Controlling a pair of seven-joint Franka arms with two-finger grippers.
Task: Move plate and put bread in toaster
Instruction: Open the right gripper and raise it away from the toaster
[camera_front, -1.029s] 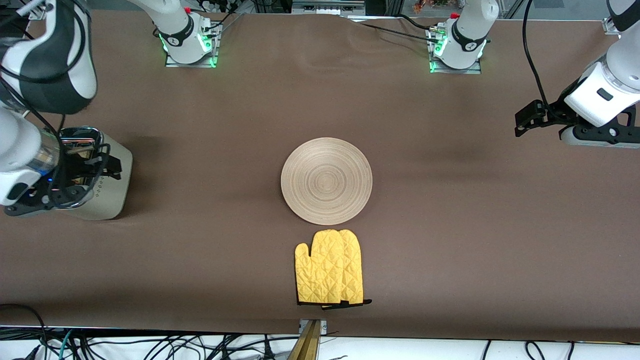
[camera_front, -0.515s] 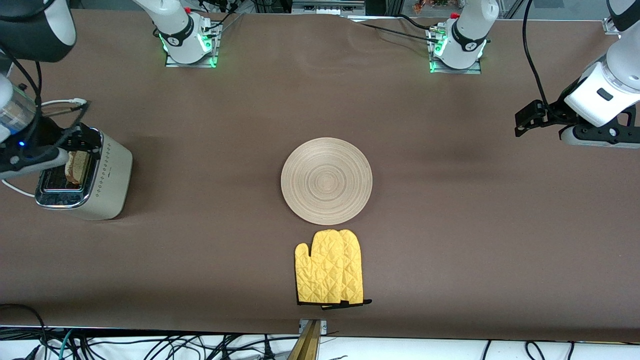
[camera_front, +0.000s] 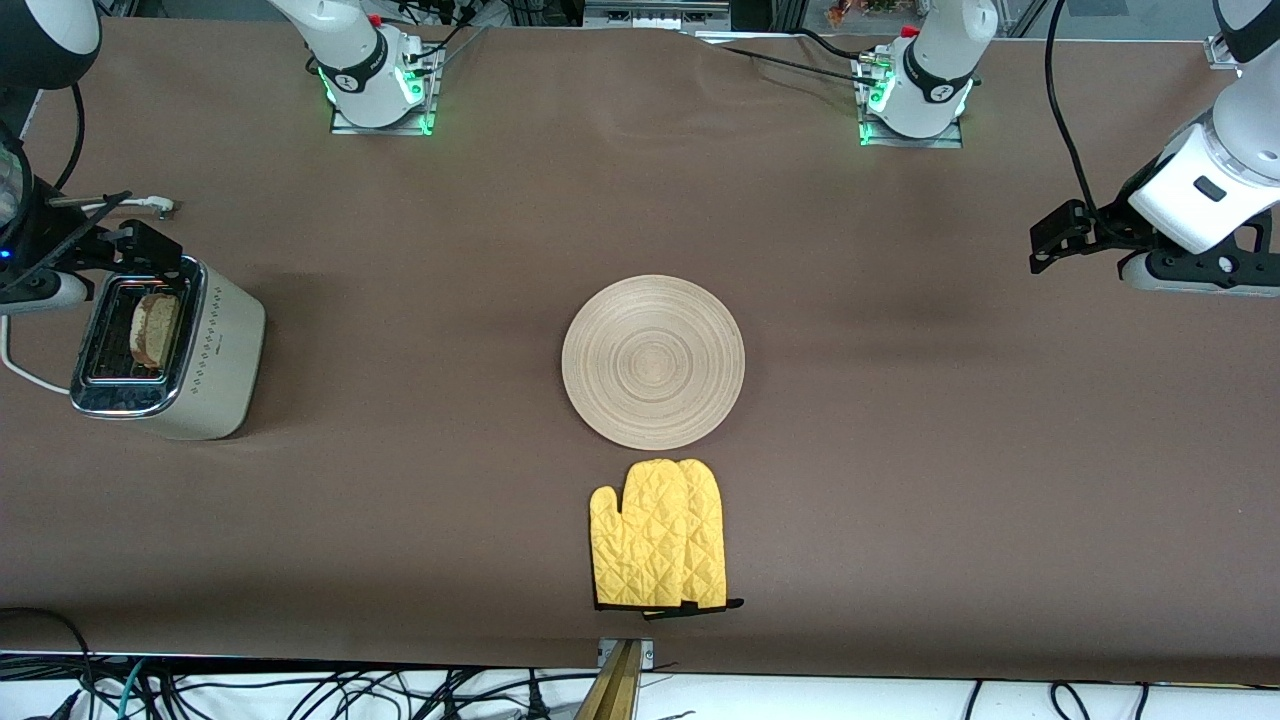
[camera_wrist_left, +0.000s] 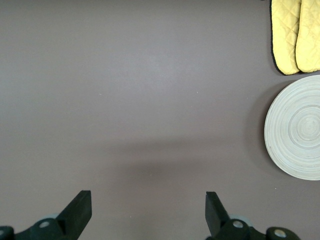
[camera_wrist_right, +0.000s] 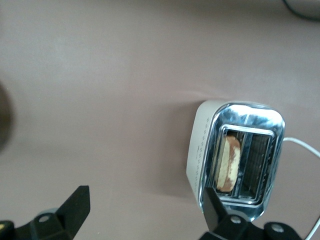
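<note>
The cream toaster (camera_front: 215, 350) stands at the right arm's end of the table. The bread (camera_front: 154, 328) sits upright in one of its slots, the one nearer its dotted side. My right gripper (camera_front: 130, 250) hangs open and empty high above the toaster's end nearest the robots' bases. In the right wrist view the toaster (camera_wrist_right: 202, 150) and the bread (camera_wrist_right: 228, 163) lie beside my open right gripper (camera_wrist_right: 145, 196). The wooden plate (camera_front: 653, 361) lies at the table's middle, bare. My left gripper (camera_front: 1060, 238) waits open over the left arm's end; its wrist view shows its open gripper (camera_wrist_left: 147, 197) and the plate (camera_wrist_left: 296, 127).
A pair of yellow oven mitts (camera_front: 660, 548) lies just nearer to the front camera than the plate, also in the left wrist view (camera_wrist_left: 297, 35). The toaster's white cord (camera_front: 22, 376) trails off the table's end.
My right gripper has risen off the toaster and drawn back toward the robots' bases, open. The bread stays in the slot and now shows uncovered. The left arm has not moved.
</note>
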